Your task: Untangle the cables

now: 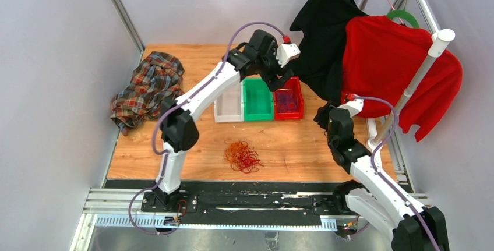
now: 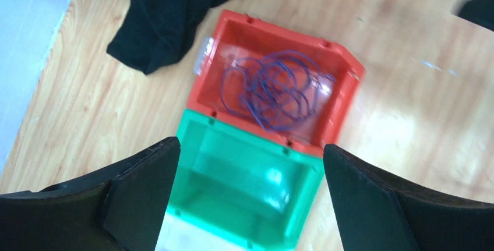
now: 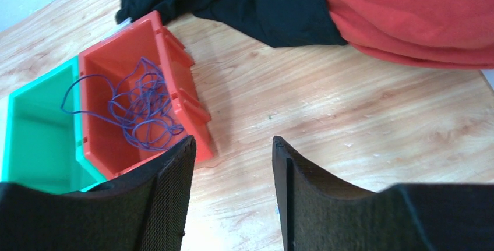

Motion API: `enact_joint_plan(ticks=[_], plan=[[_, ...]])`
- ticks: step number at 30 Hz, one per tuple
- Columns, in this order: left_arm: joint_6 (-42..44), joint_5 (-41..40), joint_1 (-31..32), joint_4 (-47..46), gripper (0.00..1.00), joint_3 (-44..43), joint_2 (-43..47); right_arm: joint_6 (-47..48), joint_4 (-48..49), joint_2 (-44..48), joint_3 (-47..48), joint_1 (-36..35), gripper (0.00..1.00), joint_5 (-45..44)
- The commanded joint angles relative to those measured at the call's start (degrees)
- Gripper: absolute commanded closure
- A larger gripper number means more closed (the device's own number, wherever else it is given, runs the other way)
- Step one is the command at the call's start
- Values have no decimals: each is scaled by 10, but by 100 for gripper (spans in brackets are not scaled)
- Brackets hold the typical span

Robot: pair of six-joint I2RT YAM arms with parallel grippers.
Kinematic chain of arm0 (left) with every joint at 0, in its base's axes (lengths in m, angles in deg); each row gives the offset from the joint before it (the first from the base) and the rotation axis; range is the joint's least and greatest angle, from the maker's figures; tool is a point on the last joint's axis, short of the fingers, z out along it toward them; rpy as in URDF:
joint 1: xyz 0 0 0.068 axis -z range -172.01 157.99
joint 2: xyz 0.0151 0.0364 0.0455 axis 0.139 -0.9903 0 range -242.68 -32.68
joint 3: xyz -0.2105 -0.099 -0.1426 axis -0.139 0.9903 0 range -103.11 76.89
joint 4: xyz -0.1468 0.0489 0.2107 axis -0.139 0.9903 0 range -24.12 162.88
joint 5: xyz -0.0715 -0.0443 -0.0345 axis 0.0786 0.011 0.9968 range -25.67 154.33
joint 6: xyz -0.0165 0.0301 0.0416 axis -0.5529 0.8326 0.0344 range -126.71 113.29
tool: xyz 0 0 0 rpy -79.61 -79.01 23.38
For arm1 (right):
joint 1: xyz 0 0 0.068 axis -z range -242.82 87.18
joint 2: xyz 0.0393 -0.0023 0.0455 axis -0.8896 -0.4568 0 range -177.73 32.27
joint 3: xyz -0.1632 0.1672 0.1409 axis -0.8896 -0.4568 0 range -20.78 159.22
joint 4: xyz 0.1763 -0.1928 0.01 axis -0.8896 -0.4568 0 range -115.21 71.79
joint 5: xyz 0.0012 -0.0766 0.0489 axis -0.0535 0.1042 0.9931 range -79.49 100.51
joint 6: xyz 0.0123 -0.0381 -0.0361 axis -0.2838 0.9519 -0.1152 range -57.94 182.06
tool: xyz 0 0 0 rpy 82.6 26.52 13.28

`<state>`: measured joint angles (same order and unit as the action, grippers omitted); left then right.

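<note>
**Purple strands binned, red and orange knot waiting**

The purple cables (image 2: 274, 91) are lying in a loose coil inside the red bin (image 1: 288, 116), apart from the rest. The red and orange cables (image 1: 242, 156) are sitting in one small curly heap on the bare wood of the table (image 1: 303, 146), nearer the arm bases and well apart from the bins. From here I cannot tell how tightly those two colours are knotted together.

Beside the red bin, the green bin (image 1: 258, 115) and the clear bin (image 1: 228, 117) are standing with nothing in them that I can make out. So I am reckoning one colour sorted and two to go.

The left gripper (image 2: 250, 152) is hovering above the red and green bins with its fingers spread wide and nothing between them. The right gripper (image 3: 233, 143) is hanging over the wood just beside the red bin, its fingers parted and carrying nothing either.

Further out, a plaid shirt (image 1: 148, 88) is lying crumpled at the table's left edge, and a black garment (image 1: 326, 29) and a red one (image 1: 396, 64) are draping from a rack on the right.
</note>
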<state>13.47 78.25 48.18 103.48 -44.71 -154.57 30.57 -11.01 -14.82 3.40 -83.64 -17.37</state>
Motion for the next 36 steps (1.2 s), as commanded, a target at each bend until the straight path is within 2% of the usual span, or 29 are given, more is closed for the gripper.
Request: enact_joint_plan(ticks=[1,5,7,12,16,20,27,36], plan=[[56,78,-17,162,2,40,92,13,-1,-11,36,8,46,64],[135,114,-45,187,2,246,217,12,-3,-31,40,-4,40,98],[145,115,-57,187,2,332,267,17,3,-39,39,-17,37,106],[105,109,-65,154,1,478,341,25,16,-56,35,-52,35,104],[89,99,-65,81,6,572,371,26,28,-69,36,-71,37,106],[99,73,-65,25,10,618,366,30,34,-74,37,-83,39,110],[80,91,-65,-21,21,648,333,27,33,-79,39,-89,42,112],[83,106,-65,-15,50,675,354,24,27,-81,44,-91,45,113]])
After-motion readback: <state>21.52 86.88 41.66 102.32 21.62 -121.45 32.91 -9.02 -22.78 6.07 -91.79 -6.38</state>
